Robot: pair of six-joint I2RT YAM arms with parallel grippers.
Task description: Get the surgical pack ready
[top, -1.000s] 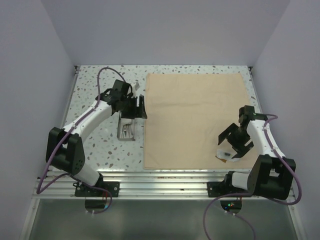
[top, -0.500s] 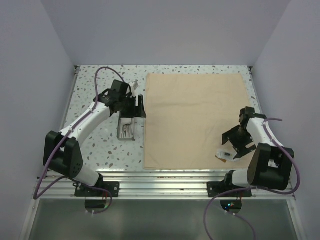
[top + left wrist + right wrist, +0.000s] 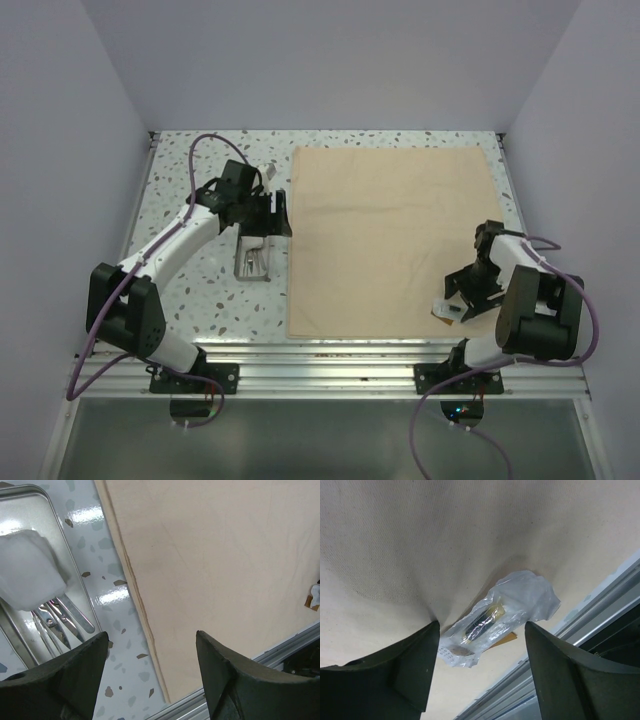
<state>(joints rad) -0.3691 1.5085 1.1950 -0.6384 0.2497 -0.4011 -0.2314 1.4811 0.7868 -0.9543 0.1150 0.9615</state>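
The right gripper (image 3: 466,296) has drawn back, lower over the small white packet (image 3: 495,614) on the near right corner of the tan cloth sheet (image 3: 390,230). Its jaws are wide and hold nothing. The left gripper (image 3: 268,214), also wide, stays just left of the sheet.

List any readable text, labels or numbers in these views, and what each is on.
Fine dark print at one corner of the small white packet: too small and blurred to read.
No other text: none shows on the tan cloth or the metal tray.
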